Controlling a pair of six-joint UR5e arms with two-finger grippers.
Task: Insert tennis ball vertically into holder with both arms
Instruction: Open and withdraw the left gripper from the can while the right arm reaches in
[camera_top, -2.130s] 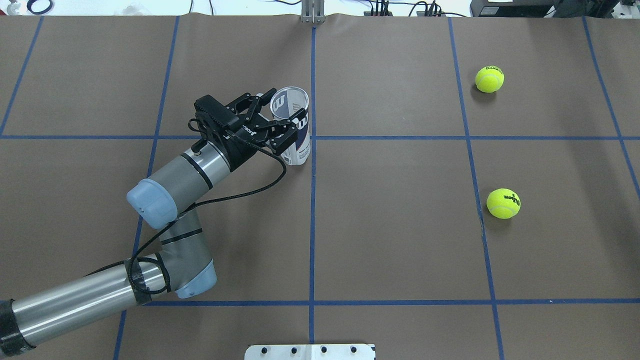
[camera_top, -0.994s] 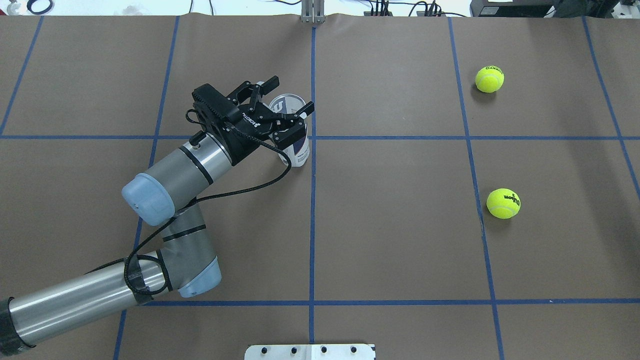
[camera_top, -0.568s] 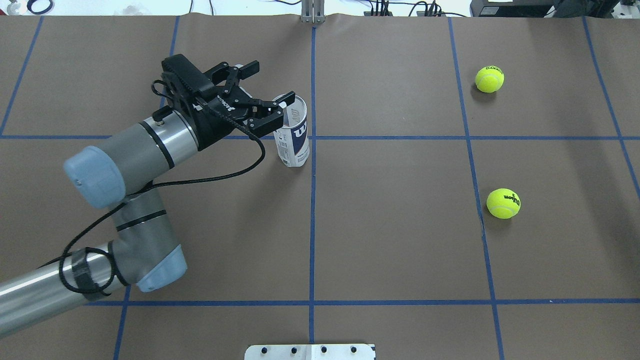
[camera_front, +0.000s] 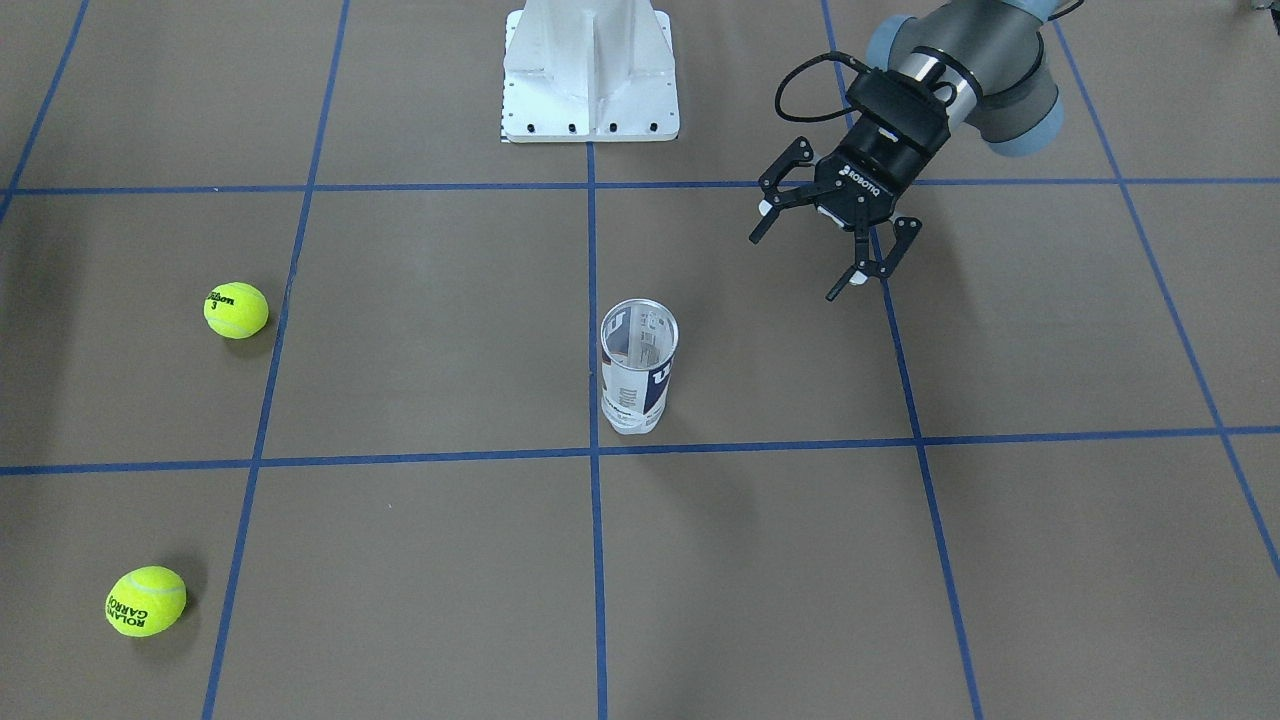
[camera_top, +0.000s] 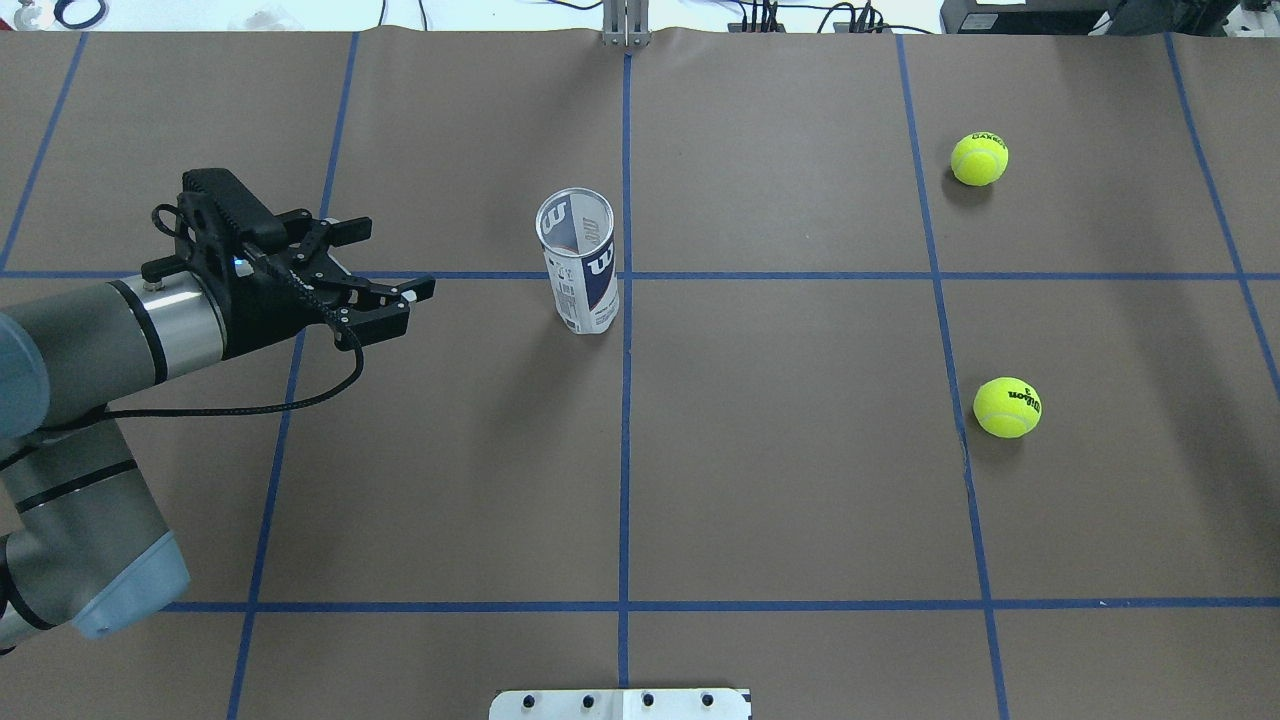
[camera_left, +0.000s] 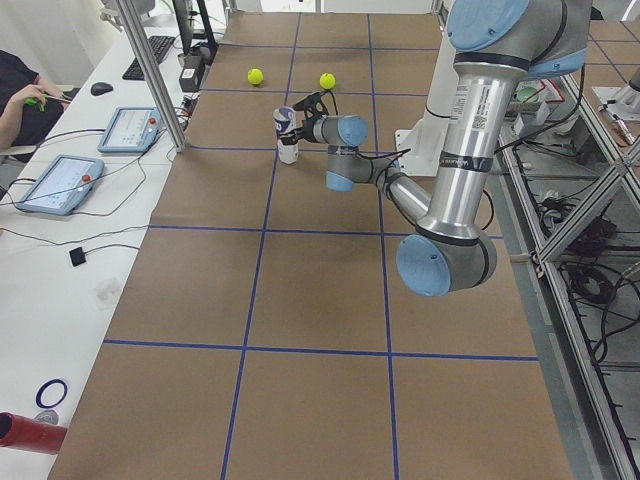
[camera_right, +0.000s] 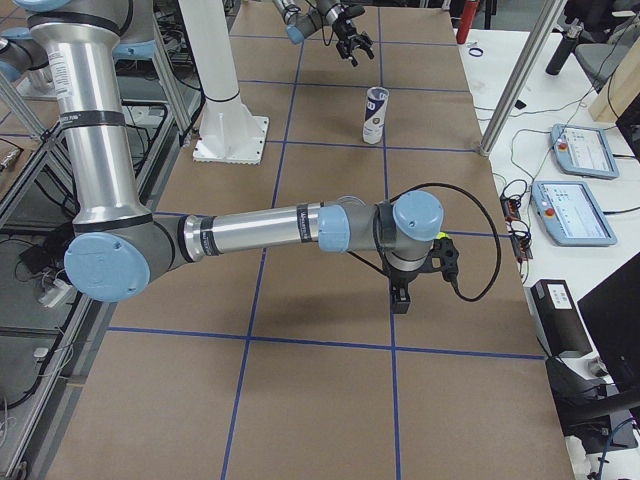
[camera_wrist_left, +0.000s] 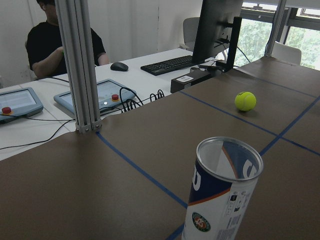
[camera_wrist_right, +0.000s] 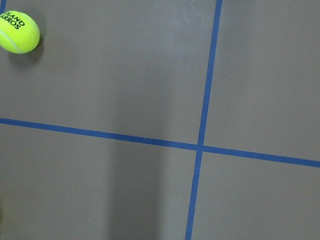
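Observation:
The holder (camera_top: 580, 262) is a clear tube with a white and navy label. It stands upright with its mouth up near the table's middle, also visible in the front view (camera_front: 638, 365) and close up in the left wrist view (camera_wrist_left: 222, 192). It holds no ball. My left gripper (camera_top: 395, 258) (camera_front: 793, 268) is open and holds nothing, well to the left of the tube. Two yellow tennis balls (camera_top: 979, 159) (camera_top: 1007, 407) lie on the right side. My right gripper (camera_right: 400, 298) shows only in the exterior right view, and is open; its camera sees one ball (camera_wrist_right: 19, 31).
The white pedestal base (camera_front: 590, 70) stands at the robot's edge. Blue tape lines grid the brown table. Beyond the far edge are an aluminium post (camera_wrist_left: 80, 65), tablets and a seated person (camera_wrist_left: 55, 45).
My left gripper was around the tilted holder, then let go and drew back to the left. The holder now stands upright by itself. The balls have not moved.

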